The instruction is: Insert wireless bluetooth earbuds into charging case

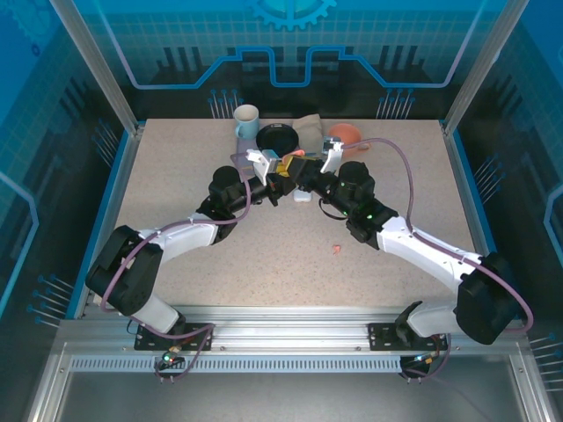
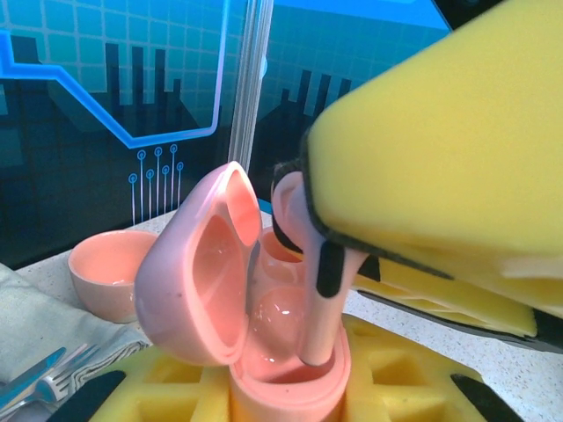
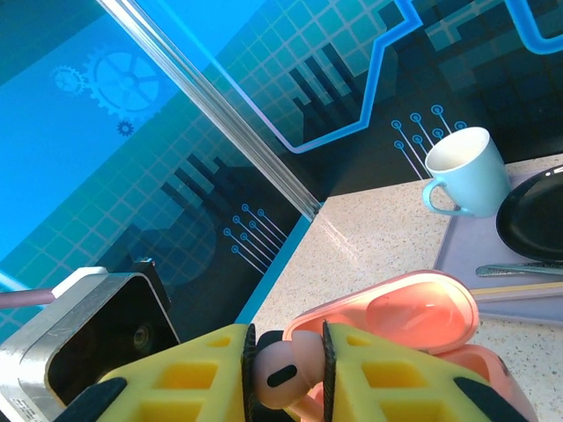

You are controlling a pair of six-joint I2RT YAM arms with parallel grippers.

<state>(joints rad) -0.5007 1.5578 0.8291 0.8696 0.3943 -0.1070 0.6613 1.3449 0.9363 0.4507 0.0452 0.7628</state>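
The salmon-pink stemmed earbud stands nearly upright. Its stem tip points down at the mouth of a socket in the open, glossy salmon-pink charging case, which sits directly below the right claw. The coming move looks like a short push straight along the stem's axis. The right claw is clamped on the earbud's head between yellow foam pads. The left claw is closed round the case's base, holding it upright over the far middle of the speckled counter.
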